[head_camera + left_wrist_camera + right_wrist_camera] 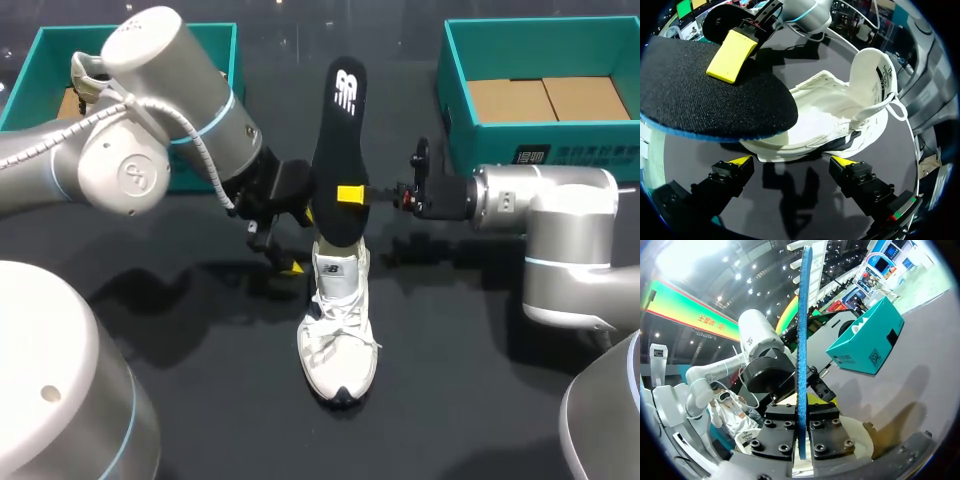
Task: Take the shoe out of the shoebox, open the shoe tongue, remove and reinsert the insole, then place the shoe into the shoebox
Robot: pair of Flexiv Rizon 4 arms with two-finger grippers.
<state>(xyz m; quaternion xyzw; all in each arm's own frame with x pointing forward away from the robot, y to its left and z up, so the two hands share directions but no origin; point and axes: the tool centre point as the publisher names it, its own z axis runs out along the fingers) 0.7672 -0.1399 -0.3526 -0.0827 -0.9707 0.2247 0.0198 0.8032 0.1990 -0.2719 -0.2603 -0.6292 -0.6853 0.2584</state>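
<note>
Here, the right claw (348, 194) pinches the black insole (340, 120) upright at centre frame, its lower end at the heel of the white sneaker (338, 330) on the dark bench (200, 400). The left claw (791, 161) gapes wide beside the sneaker, gripping nothing. The upper-left shoebox (30, 60) and upper-right shoebox (455, 100) are teal.

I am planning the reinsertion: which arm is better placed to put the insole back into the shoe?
Right. The right gripper is shut on the insole above the shoe; the left gripper is open, holding nothing.
</note>
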